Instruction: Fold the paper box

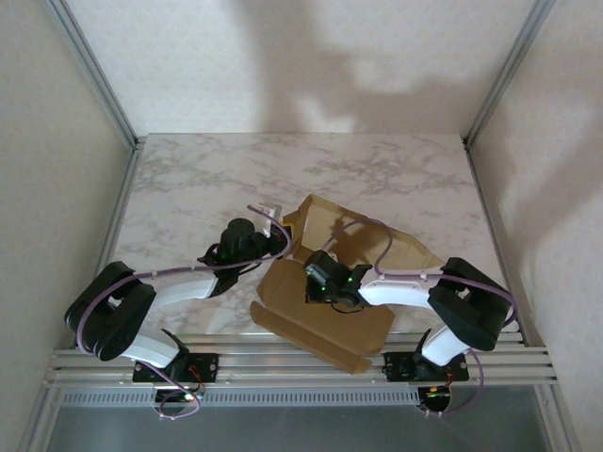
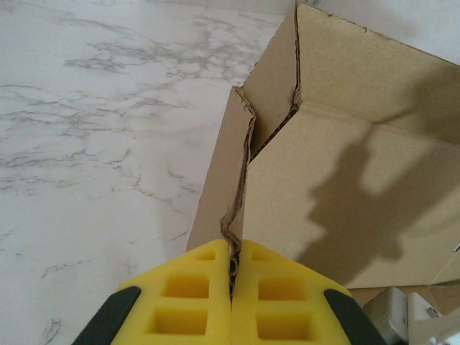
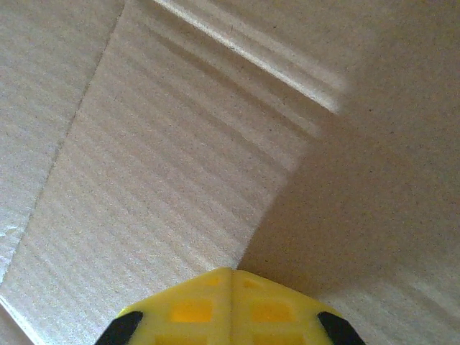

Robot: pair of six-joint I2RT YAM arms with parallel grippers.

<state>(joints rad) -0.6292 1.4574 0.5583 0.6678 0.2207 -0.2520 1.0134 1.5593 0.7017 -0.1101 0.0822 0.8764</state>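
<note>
Watch the left wall of the box [image 2: 345, 187]. Your left hand [image 2: 231, 282] is clenched on its thin top edge, the cardboard pinched between the yellow pads, and that edge looks ragged and buckled by the corner crease. If you pull or twist hard there, I judge the wall will tear along the crease or slip out of the pinch, and the flap will drop flat.

Your right hand [image 3: 231, 287] is clenched on nothing, and its tips seem to rest on the box's base panel from inside. If you lift it too soon, the box may slide or tip toward its pinched side. If you press too hard, you dent the base.

The box sits half-formed on the worktop [image 1: 188, 188], with its rear flaps raised and its front flap lying low. The left hand is at the box's left side, and the right hand is over the box's middle.
</note>
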